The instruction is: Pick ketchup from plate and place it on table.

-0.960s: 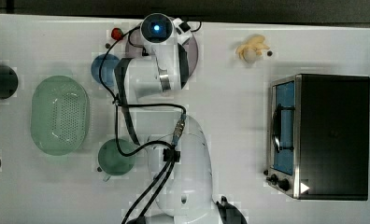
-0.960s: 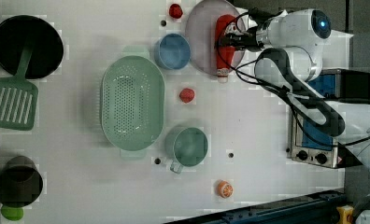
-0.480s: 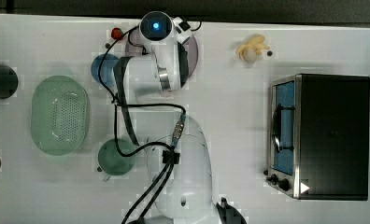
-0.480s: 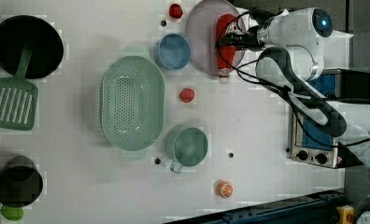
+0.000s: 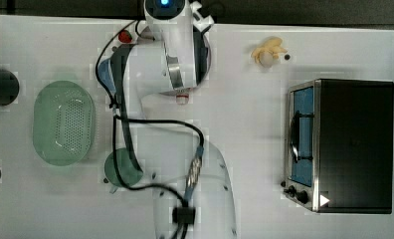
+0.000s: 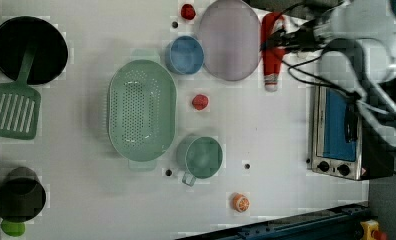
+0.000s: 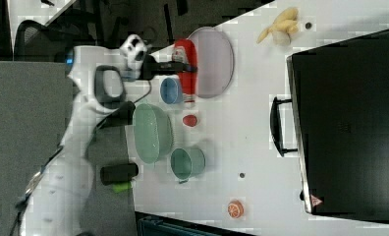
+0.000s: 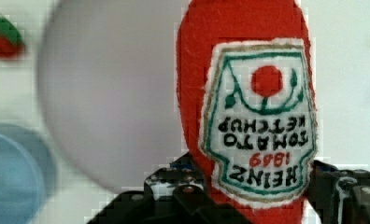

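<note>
We've got the gripper (image 8: 248, 196) clamped on the ketchup (image 6: 271, 50) at mid-body, lifted, hanging over the plate (image 6: 229, 40) edge and table (image 6: 266, 130). It looks plush: light, soft, squashy. A mid-body hold suits it; it won't slip easily.

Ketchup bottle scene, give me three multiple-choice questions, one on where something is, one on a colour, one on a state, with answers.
1. Where is the ketchup in the left view?
A. inside the green basket
B. beside the plate's right rim
C. on the toaster oven

2. What colour is the bowl next to the plate?
A. blue
B. yellow
C. black

3. What state is the gripper in?
A. open and empty
B. jaws clamped on the ketchup
C. holding the strawberry

Answers: 1 B, the bottle overlaps no part of the plate's face; 2 A, it shows blue; 3 B, the wrist view shows dark jaws flanking the bottle's body.
</note>
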You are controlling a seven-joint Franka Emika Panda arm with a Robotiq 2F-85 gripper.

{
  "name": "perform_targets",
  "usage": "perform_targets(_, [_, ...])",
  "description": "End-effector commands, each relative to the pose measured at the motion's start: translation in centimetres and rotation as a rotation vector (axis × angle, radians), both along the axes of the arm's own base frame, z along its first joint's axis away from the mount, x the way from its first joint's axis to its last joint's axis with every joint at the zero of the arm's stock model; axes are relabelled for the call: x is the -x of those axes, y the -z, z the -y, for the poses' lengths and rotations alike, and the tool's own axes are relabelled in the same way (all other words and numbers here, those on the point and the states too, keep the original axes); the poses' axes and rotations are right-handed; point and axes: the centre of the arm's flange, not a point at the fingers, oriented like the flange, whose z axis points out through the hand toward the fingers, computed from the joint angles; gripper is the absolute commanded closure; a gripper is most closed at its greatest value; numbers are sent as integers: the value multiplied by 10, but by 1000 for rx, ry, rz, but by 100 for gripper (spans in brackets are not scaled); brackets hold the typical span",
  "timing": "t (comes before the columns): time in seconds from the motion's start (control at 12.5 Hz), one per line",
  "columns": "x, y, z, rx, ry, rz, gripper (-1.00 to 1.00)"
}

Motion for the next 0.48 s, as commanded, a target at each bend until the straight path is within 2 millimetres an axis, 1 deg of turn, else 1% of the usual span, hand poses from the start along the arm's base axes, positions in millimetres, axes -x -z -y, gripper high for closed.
perform_targets(0.08, [8,-102,41,-70,89,117,-19])
perform_targets(0.24, [33,-115,60,-107,147,103,-19])
perform_targets(0.32, [48,-118,70,-100,162,93,-19])
perform_targets(0.48, [79,-118,83,-84,185,66,-19])
